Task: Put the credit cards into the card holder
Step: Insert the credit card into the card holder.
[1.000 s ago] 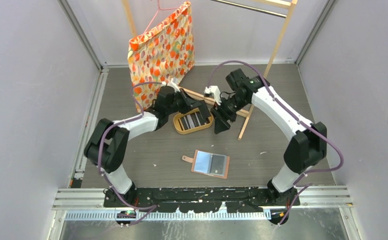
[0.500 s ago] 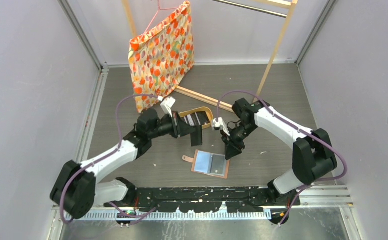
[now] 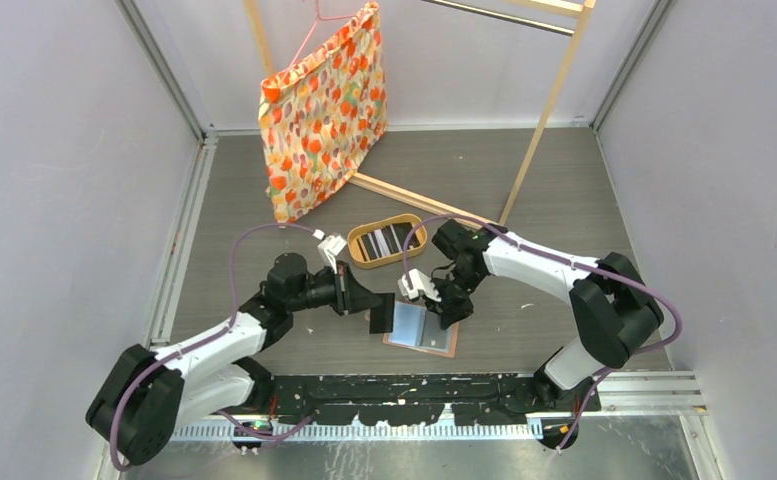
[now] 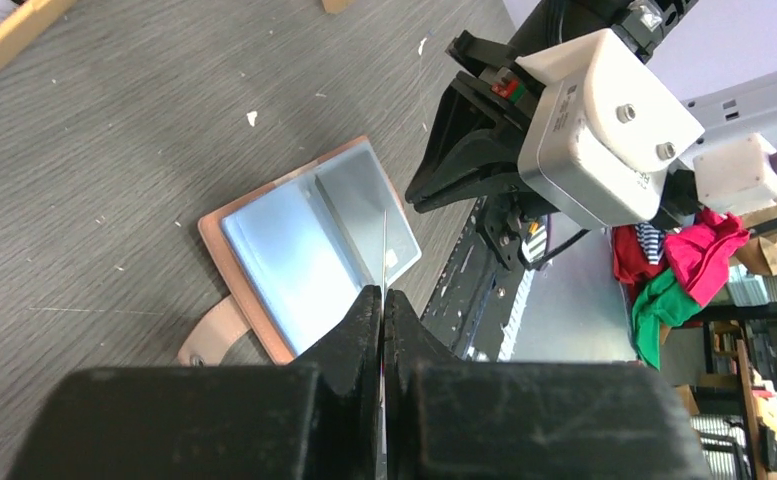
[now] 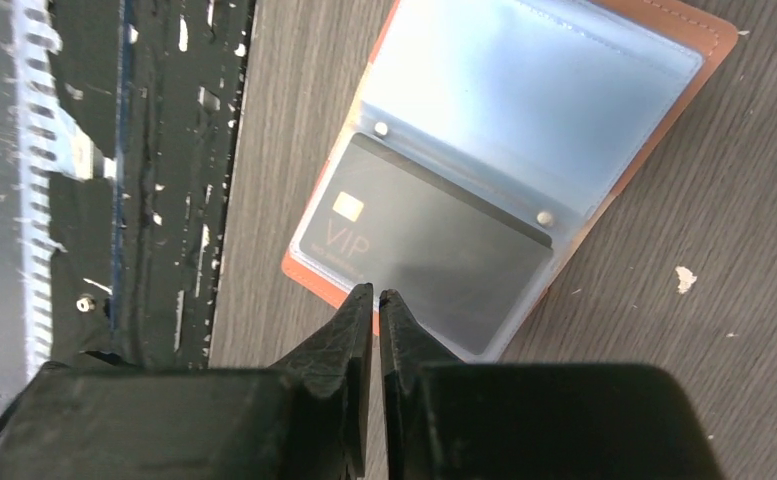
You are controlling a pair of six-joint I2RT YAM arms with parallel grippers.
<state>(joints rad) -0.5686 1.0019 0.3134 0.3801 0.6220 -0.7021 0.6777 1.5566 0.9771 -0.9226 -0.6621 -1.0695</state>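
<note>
Credit cards [image 3: 388, 240] look like light, thin, stiff plastic with slick faces. A pinch across the flat faces near one short end seems the sound hold, since it leaves the far end free to enter a pocket. Nearest the arm bases, the card holder [image 3: 430, 340] lies open and flat on the table [image 3: 264, 200], its snap tab toward the left arm. It looks soft and light, likely to slide or curl if a card is pushed at it unbraced. One black card [image 5: 434, 250] marked VIP already sits in one of its clear pockets, and the light-blue pocket beside it shows none. The left gripper [image 4: 382, 298] is clamped on a single card [image 4: 384, 250], seen edge-on from its wrist and held close by the holder's left side, with no contact visible. The right gripper [image 5: 376, 297] has its jaws drawn almost together, only a sliver between them, with its tips at the holder's edge by the VIP card. Whether they nip the clear sleeve or merely press there cannot be told. Farther back, the oval wooden tray [image 3: 355, 256] holds the other cards in a row. Beyond it, a patterned fabric bag [image 3: 319, 110] hangs from a wooden rack [image 3: 541, 115].
</note>
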